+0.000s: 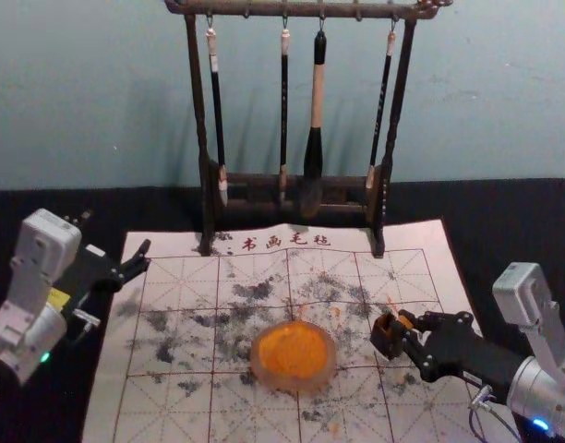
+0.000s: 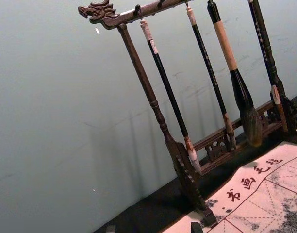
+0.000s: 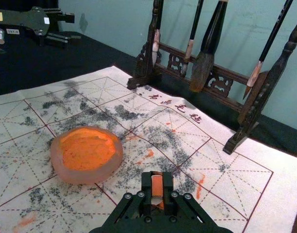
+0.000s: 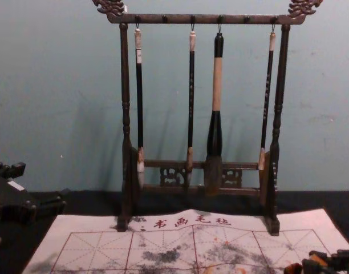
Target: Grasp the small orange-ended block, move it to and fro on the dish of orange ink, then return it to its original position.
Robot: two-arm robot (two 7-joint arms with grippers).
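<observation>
Across the mat point(image 1: 438, 242), along its twelve o'clock edge, I can read four large dark-red characters point(image 1: 287, 242) — 书画毛毡, left to right. From the mat's middle, the slim brush at twelve o'clock point(image 4: 191, 85) and the one at one o'clock point(image 4: 267, 77) carry small writing down their dark handles — too tiny to read. The eleven o'clock brush point(image 4: 139, 97) wears a pale label point(image 4: 138, 56), illegible. Toward ten o'clock, the left arm point(image 1: 56, 300) bears a small printed tag point(image 3: 13, 31), its characters unclear.

The ink dish point(image 1: 295, 379) sits on the calligraphy felt point(image 1: 190, 408). From it, the brush rack point(image 1: 345, 11) stands at twelve o'clock, the block point(image 1: 384, 338) at three.
</observation>
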